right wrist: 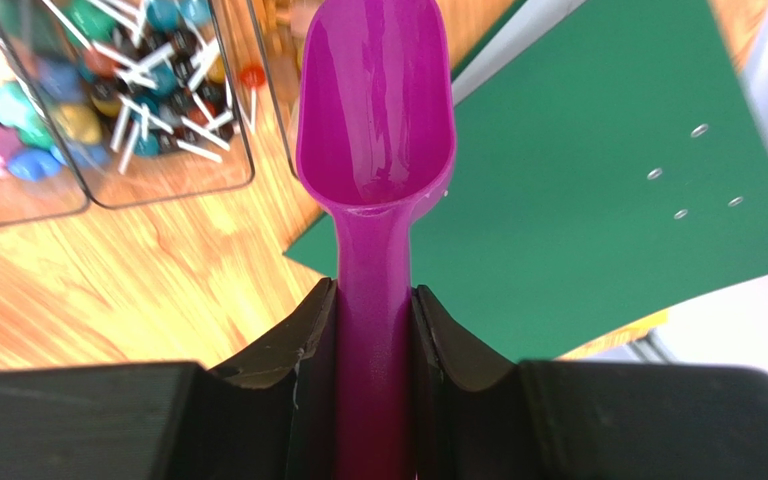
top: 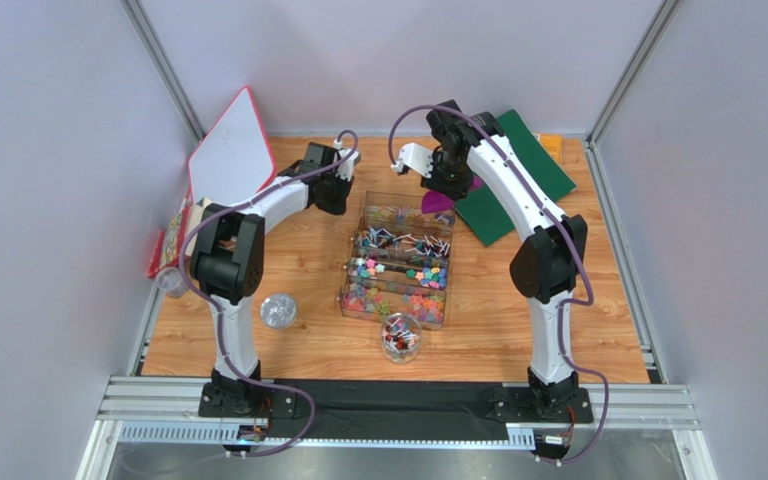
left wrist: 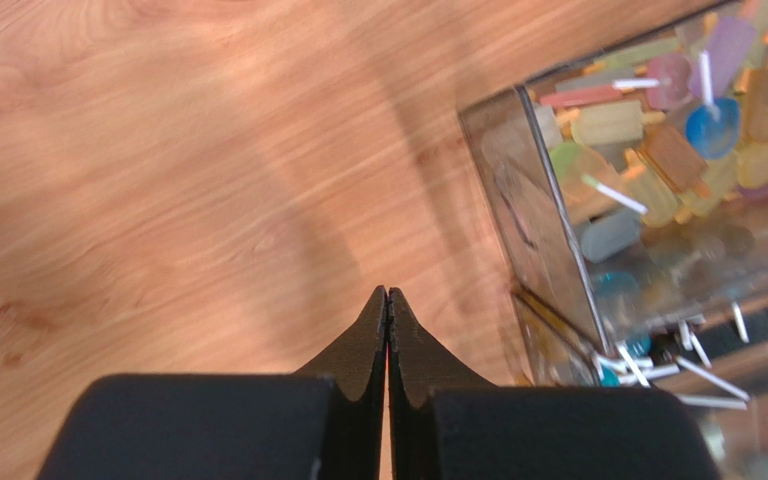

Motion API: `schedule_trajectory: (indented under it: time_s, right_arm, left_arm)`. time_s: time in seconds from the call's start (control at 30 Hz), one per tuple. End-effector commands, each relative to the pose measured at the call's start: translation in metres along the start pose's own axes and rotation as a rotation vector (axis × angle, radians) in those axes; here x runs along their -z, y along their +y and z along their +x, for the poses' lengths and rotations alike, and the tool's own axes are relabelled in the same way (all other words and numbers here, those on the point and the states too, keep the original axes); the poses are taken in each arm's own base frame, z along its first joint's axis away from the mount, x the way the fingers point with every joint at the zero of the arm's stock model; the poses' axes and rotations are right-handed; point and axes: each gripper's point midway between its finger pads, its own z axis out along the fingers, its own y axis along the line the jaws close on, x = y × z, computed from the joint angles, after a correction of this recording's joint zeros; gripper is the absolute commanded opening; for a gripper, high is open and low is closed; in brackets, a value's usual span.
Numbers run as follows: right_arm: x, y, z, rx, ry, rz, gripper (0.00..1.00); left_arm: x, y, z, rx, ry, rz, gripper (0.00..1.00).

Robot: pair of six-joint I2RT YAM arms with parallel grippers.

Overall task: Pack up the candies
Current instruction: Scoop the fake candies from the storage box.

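No text, label, brand or number can be read in any of the views. The red packet (top: 161,252) on the left side carries pale markings. They are too small to make out.

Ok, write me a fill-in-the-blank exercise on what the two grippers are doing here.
1. The right gripper grips the purple scoop by its ____.
2. The scoop's bowl is ____.
3. The left gripper is ____, with nothing between its fingers.
4. The folder lying behind the scoop is ____.
Missing words: handle; empty; shut; green.
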Motion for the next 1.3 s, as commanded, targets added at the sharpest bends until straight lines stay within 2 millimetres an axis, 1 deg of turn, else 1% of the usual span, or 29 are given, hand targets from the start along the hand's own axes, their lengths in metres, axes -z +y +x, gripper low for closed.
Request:
schedule_trajectory:
  time_s: [0.0, 0.13, 0.2, 0.33, 0.4, 0.43, 0.53, 0.67, 0.83, 1.0, 1.17, 1.2, 1.27]
  right_arm:
    - [0.016, 0.051, 0.065, 0.028, 0.288, -0.215, 0.00]
    - [0.010, 0.054, 0.075, 0.041, 0.343, -0.229, 0.00]
    - [0.008, 0.054, 0.078, 0.044, 0.357, -0.231, 0.00]
    - [0.001, 0.057, 0.081, 0.061, 0.385, -0.251, 0.00]
    - [-0.006, 0.057, 0.079, 0.082, 0.391, -0.265, 0.00]
    - [-0.006, 0.055, 0.076, 0.093, 0.389, -0.260, 0.00]
    - [-0.015, 0.052, 0.068, 0.139, 0.392, -0.261, 0.00]
    - [-0.025, 0.054, 0.059, 0.207, 0.398, -0.276, 0.00]
    - [-0.036, 0.054, 0.053, 0.267, 0.414, -0.289, 0.00]
    - [-0.043, 0.045, 0.038, 0.316, 0.394, -0.264, 0.00]
    - [-0.056, 0.047, 0.023, 0.346, 0.369, -0.271, 0.00]
    - [-0.063, 0.049, 0.022, 0.344, 0.368, -0.286, 0.00]
    - [-0.068, 0.050, 0.015, 0.336, 0.345, -0.285, 0.00]
  left_arm:
    - [-0.014, -0.009, -0.022, -0.010, -0.046, 0.026, 0.00]
    - [-0.020, -0.024, -0.017, -0.013, -0.034, 0.063, 0.00]
    - [-0.020, -0.030, -0.015, -0.022, -0.030, 0.078, 0.00]
    - [-0.021, -0.052, -0.008, -0.021, -0.023, 0.111, 0.00]
    - [-0.022, -0.059, -0.007, -0.027, -0.020, 0.120, 0.00]
    - [-0.023, -0.065, -0.007, -0.032, -0.020, 0.130, 0.00]
    - [-0.022, -0.075, -0.010, -0.019, -0.024, 0.152, 0.00]
    - [-0.021, -0.079, -0.010, -0.006, -0.022, 0.168, 0.00]
    - [-0.018, -0.080, -0.007, -0.001, -0.020, 0.167, 0.00]
    - [-0.015, -0.080, -0.009, 0.002, -0.030, 0.165, 0.00]
    - [-0.013, -0.077, -0.014, 0.003, -0.043, 0.146, 0.00]
    - [-0.012, -0.077, -0.016, 0.001, -0.046, 0.144, 0.00]
    - [-0.011, -0.075, -0.015, -0.005, -0.041, 0.135, 0.00]
